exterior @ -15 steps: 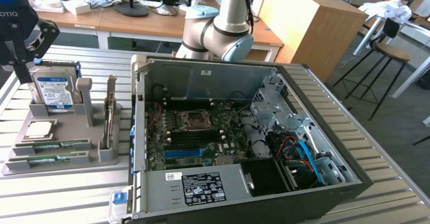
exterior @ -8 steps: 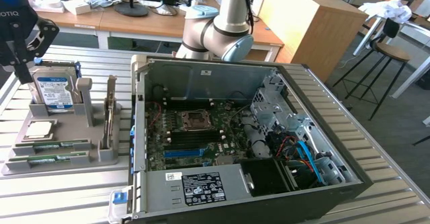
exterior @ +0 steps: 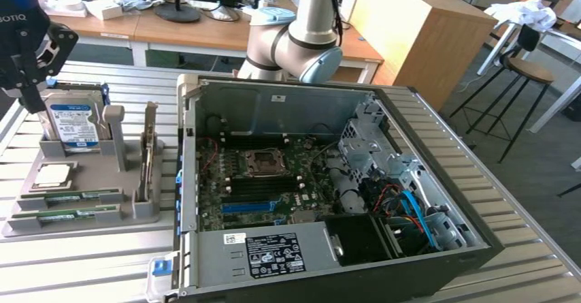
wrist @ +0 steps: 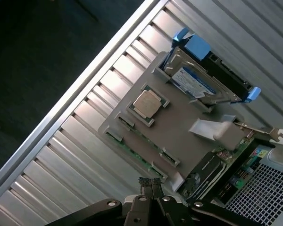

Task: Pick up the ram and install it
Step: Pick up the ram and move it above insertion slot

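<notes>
Claw (wrist: 151,182) is hovering pressed together, gripping nothing, while the ram (wrist: 134,154) is lying in its tray (wrist: 179,127) below, just beyond the tips; descending unopened is risking a jabbed board.

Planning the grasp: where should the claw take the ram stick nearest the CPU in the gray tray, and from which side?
I'd pinch the ram stick at mid-length across its two flat faces, coming straight down from above. It stands on edge in the gray tray with its upper edge exposed, and the tray's slot closes off both ends.
</notes>
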`<state>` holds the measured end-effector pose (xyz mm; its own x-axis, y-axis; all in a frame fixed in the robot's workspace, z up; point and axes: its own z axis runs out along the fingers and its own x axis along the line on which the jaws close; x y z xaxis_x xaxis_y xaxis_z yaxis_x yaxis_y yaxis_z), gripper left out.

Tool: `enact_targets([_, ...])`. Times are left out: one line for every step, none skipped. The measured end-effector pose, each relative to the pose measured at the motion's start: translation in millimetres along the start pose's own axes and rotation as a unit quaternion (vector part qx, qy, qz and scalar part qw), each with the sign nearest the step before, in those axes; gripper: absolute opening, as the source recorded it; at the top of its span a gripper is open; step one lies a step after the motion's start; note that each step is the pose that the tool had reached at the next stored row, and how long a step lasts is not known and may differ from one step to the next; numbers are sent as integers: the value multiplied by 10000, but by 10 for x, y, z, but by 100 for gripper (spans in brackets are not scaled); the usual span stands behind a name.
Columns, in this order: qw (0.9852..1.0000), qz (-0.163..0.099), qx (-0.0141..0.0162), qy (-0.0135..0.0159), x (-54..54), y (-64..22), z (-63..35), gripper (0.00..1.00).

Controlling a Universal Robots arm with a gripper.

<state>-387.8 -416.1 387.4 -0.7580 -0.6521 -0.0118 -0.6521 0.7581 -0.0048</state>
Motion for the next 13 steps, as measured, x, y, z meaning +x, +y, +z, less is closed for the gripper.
enact_targets([10000,-87,-1,0,0,0,0,10])
enact_targets([9998,-177,-2,0,0,0,0,10])
enact_targets([9996,-266,-3,-1,0,0,0,10])
enact_targets([9993,-361,-4,-1,0,0,0,10])
enact_targets([9990,-449,-5,-2,0,0,0,10])
enact_targets([9986,-536,-6,-2,0,0,1,10])
enact_targets([9981,-623,-7,-3,0,0,1,10])
enact_targets([9975,-711,-8,-3,0,0,1,10])
enact_targets([9968,-801,-9,-3,0,0,1,10])
enact_targets([9960,-889,-10,-3,0,0,1,10])
enact_targets([9952,-977,-11,-3,0,0,1,10])
enact_targets([9943,-1066,-11,-3,0,0,1,10])
enact_targets([9933,-1160,-12,-4,0,0,1,10])
